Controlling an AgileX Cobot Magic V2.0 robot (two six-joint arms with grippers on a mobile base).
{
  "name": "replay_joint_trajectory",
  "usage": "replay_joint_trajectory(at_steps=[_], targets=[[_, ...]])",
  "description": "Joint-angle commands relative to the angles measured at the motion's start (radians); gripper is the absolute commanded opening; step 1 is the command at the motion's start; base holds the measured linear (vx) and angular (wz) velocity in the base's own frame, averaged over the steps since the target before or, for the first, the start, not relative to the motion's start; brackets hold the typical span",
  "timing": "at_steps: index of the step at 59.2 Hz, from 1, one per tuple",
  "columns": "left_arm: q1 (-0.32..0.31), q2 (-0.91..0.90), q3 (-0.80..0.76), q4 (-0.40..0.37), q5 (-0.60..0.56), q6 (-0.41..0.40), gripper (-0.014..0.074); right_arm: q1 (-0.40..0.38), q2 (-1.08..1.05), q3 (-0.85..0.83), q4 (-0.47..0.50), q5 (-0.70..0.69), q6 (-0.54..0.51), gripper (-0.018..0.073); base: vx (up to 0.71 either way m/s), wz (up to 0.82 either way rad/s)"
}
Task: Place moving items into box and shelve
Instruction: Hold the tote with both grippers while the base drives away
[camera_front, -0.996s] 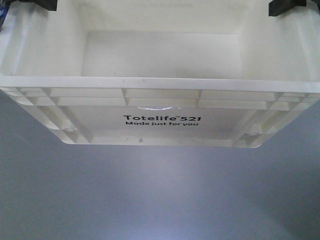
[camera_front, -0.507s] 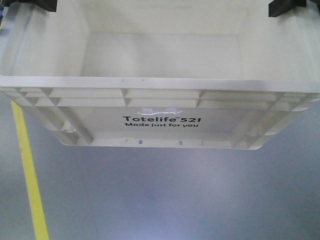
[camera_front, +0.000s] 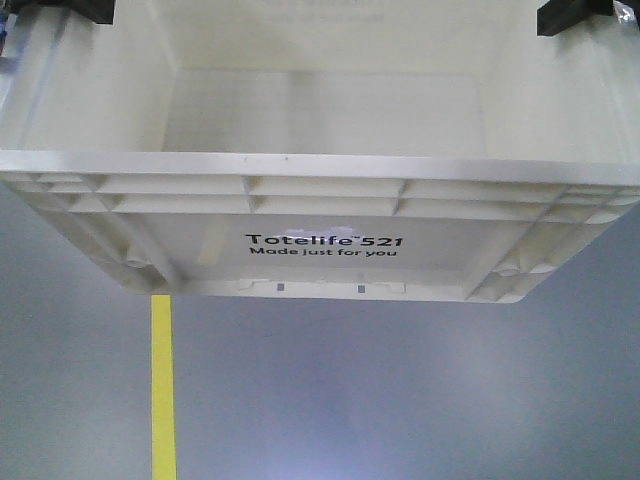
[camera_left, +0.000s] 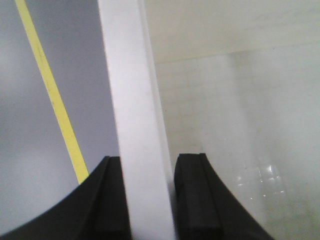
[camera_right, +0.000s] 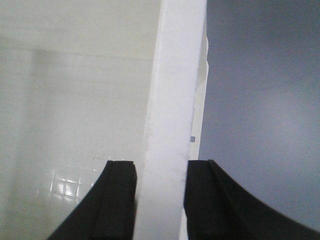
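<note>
Shifted since half a second ago: yellow floor stripe (camera_front: 162, 390), then slanting along the left edge of the front view, now running straight up and passing under the left part of the box (camera_front: 320, 165). One second ago, not in view at all. Same spot in the frame for the box itself, black print "Totelife 521" facing the camera. Held up off the grey floor (camera_front: 420, 400), with the open top showing pale inner walls and bottom.

Clamped narrow on the rim of the box's left wall: left gripper (camera_left: 150, 167), one black finger outside and the other inside, both against the plastic. Gripping the right wall's rim the same way: right gripper (camera_right: 160, 170). From the front, only black tips at the upper corners.
</note>
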Motion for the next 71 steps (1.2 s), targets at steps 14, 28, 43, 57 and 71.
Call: replay_joint_trajectory(at_steps=[14, 28, 43, 57, 71], targets=[[0.01, -0.055, -0.034, 0.087, -0.104, 0.01, 0.0002, -0.01, -0.054, -0.041, -0.042, -0.112, -0.022, -0.0005, 0.12, 0.48], [0.01, -0.055, -0.034, 0.086, -0.104, 0.01, 0.0002, -0.01, -0.054, -0.041, -0.043, -0.112, -0.022, -0.0005, 0.18, 0.6], [0.01, -0.055, -0.034, 0.086, -0.104, 0.01, 0.0002, -0.01, -0.054, -0.041, -0.043, -0.112, -0.022, -0.0005, 0.25, 0.61], [0.01, -0.055, -0.034, 0.086, -0.104, 0.01, 0.0002, -0.01, -0.054, -0.041, -0.043, -0.112, -0.022, -0.0005, 0.31, 0.44], [0.01, -0.055, -0.034, 0.086, -0.104, 0.01, 0.0002, -0.01, -0.054, -0.041, -0.043, -0.113, -0.022, -0.0005, 0.37, 0.27]])
